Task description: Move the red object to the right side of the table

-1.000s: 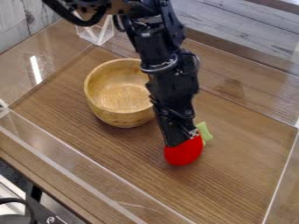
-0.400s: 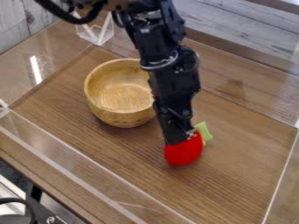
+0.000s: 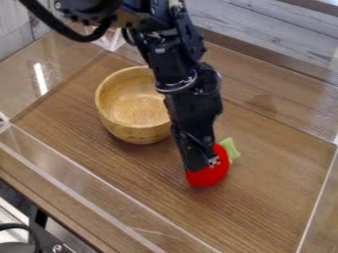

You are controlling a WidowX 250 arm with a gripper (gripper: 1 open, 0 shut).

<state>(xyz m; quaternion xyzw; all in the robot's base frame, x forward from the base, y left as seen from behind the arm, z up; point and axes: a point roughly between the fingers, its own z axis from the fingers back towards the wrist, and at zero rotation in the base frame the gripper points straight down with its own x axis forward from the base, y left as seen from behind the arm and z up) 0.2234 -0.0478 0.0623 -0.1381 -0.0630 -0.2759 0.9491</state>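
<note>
I am holding my claw [image 3: 201, 162] steeply downward on the top of the red strawberry toy [image 3: 209, 177], its fingers pinched shut on it. The strawberry is sitting on the wooden table [image 3: 271, 203], a little right of the middle and toward the near edge, its green leaves poking out to the right. A wooden bowl [image 3: 117, 117] is standing just to its left, slightly farther back.

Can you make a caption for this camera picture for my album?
Robot's tool grips the red strawberry toy near a wooden bowl on the table.
</note>
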